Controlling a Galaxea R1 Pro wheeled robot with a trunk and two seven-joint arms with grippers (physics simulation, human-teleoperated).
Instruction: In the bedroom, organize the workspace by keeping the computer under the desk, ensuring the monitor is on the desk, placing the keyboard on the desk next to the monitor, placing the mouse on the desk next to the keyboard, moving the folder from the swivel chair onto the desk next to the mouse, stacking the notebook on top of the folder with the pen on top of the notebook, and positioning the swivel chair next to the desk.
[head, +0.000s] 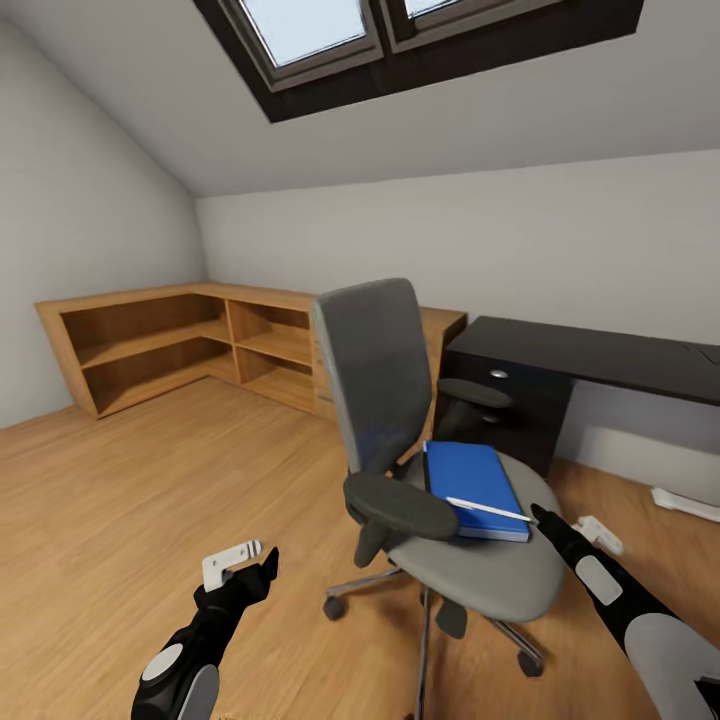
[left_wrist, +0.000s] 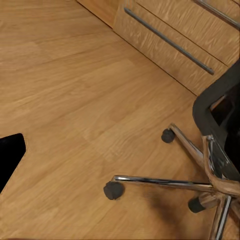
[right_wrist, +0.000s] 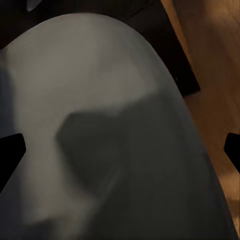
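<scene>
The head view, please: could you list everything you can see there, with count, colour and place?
swivel chair: one, grey with black armrests, centre, on the wooden floor
folder: one, bright blue, flat on the chair seat
pen: one, white, lying on the folder
desk: one, black, against the right wall
shelving: one low unit, light wood, left corner
skylight: dark-framed, in the sloped ceiling
left gripper: one, black and white, low left over the floor
right gripper: one, black, jaws at the folder's near corner
</scene>
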